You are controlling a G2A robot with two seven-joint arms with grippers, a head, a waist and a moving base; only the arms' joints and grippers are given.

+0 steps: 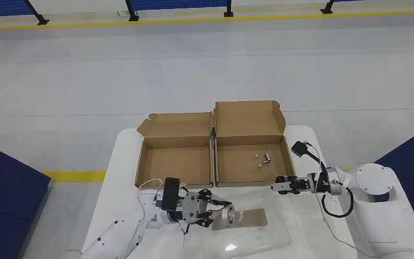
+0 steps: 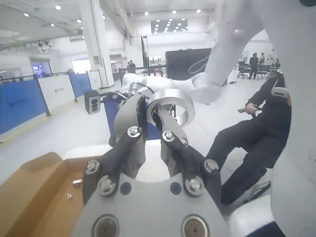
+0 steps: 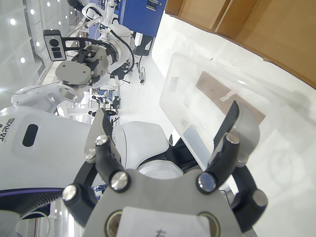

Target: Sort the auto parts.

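The left gripper (image 1: 217,213) was clamped on the metal ring (image 2: 170,107), one finger through its bore and one on its outer wall. It held the ring high in the air, well above the brown sheet (image 1: 253,218) in the clear tray (image 1: 275,241) and the front walls of the boxes. The right gripper (image 1: 279,186) hung with fingers spread and nothing between them, just off the front right corner of the right box (image 1: 239,158), which held small parts (image 1: 266,156); the left box (image 1: 174,162) had a bare floor.

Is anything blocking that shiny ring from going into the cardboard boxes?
Nothing visible does. The shiny metal ring, held in the left arm's fingers, hangs in front of the open brown cardboard boxes, well above their low front walls.
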